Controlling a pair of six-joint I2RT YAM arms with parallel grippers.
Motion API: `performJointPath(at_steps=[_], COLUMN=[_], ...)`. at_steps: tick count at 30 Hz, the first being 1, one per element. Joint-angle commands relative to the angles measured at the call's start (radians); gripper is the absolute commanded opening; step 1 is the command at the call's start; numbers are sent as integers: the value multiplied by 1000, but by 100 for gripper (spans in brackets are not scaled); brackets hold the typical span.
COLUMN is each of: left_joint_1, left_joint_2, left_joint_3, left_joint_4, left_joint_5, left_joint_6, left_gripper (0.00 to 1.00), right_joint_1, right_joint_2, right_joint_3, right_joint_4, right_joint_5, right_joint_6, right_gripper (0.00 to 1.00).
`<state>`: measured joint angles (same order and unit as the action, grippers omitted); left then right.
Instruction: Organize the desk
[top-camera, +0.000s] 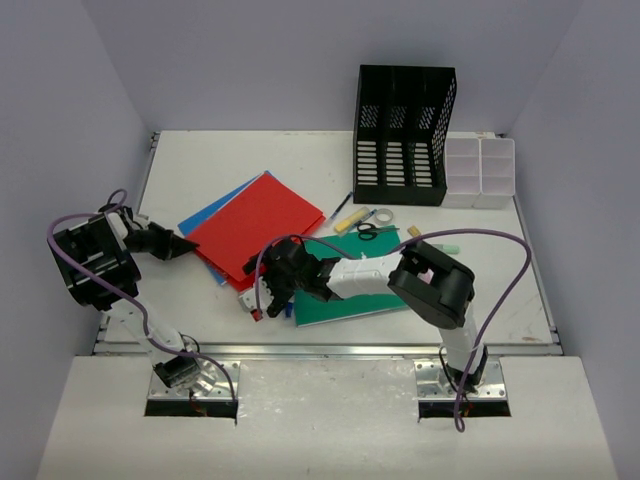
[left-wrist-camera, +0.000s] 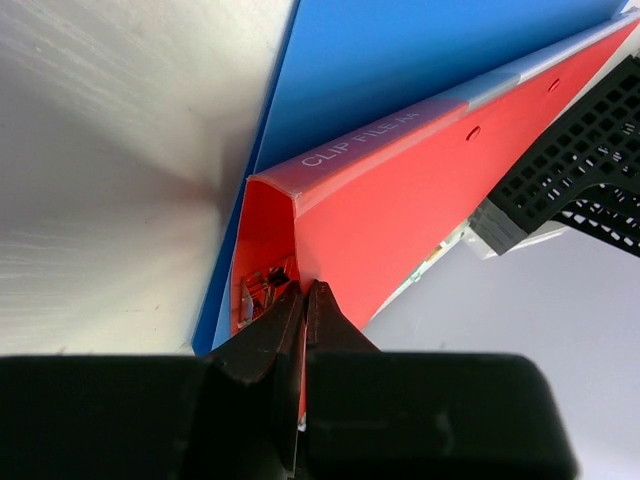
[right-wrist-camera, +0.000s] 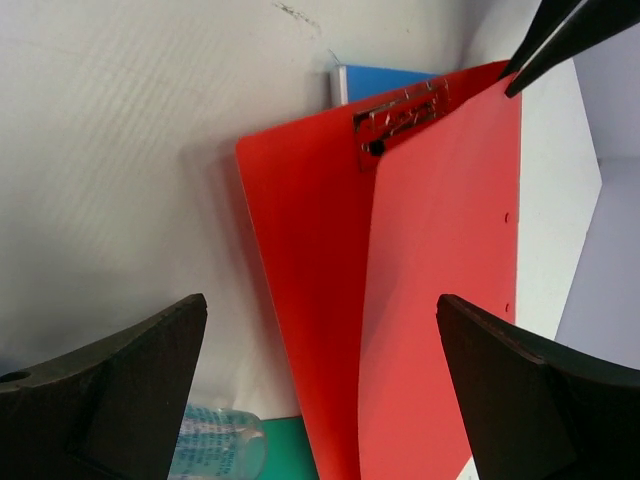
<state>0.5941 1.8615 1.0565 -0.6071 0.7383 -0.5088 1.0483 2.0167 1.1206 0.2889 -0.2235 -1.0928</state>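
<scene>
The desk (top-camera: 230, 160), a large flat white rectangular tabletop, lies level. A metal rail (top-camera: 330, 349) runs along its front edge, from left corner to right corner.

Left end effector (left-wrist-camera: 303, 300) pinched shut; right end effector (right-wrist-camera: 320, 305) spread open.

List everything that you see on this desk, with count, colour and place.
desk: one, white, beneath everything
file holder: one, black mesh, far right
compartment box: one, clear, right of the file holder
red clip file: one, red, centre-left, cover lifted
blue folder: at least one, blue, under the red clip file
green folder: one, green, near centre
scissors: one, black, centre
tape roll: one, pale, beside the scissors
marker: one, yellow, left of the scissors
left pincer: black, shut on the red clip file's cover
right pincer: black, open, over the red clip file
</scene>
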Motion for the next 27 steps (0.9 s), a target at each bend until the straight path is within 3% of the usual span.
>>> performJointPath(at_steps=[1,7,16,19,21,22,24,25,27], left_joint_1=[-8,-5,-1,0,1,2,2,4,6], left_joint_2=[-44,-41,-22,-14,-11,-10,-17,-19,-32], left_joint_3=[-14,-10,-30,-42,-57,-62,-67,-65,-60], left_joint_4=[-11,-35,-52,-46,-33,-28,-20,-20,-25], left_joint_5=[30,40,44,51,64,73,89,96,112], left_joint_6=[-17,6,26,17,10,9,18,27,47], left_gripper=[0,0,0,0,2,7,21,29,43], right_joint_1=[60,76,75,74,75,74,73,73,73], right_joint_2=[27,111,230,245,247,246,236,223,193], right_joint_3=[23,53,88,104,117,119,118,109,83], right_joint_4=[-20,54,294,321,307,296,274,273,281], right_joint_5=[157,217,278,280,281,283,283,283,280], right_joint_6=[33,18,21,23,29,34,50,59,70], right_gripper=[99,99,98,77,58,48,16,4,0])
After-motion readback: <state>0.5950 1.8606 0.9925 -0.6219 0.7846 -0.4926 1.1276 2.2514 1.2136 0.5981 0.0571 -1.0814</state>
